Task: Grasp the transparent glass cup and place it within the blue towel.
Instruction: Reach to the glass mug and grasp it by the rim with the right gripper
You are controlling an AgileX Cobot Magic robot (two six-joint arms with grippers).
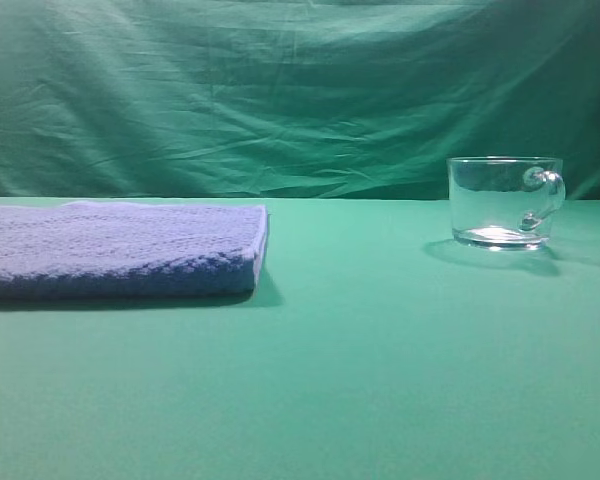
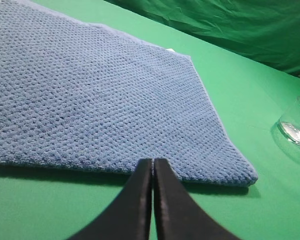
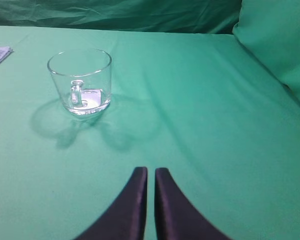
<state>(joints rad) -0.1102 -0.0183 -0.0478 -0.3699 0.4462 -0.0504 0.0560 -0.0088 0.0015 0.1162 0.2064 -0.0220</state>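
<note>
We are noting both claws, left (image 2: 153, 167) and right (image 3: 151, 175), pressed together, holding nothing, over green cloth (image 1: 380, 380). Beyond, the towel (image 1: 120, 245) is lying flat left, cup (image 1: 502, 200) standing upright right, well apart. A green drape (image 1: 280, 90) is hanging behind.

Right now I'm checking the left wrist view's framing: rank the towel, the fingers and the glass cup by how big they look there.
1. blue towel
2. fingers, enlarged by nearness
3. glass cup, cropped at the edge
</note>
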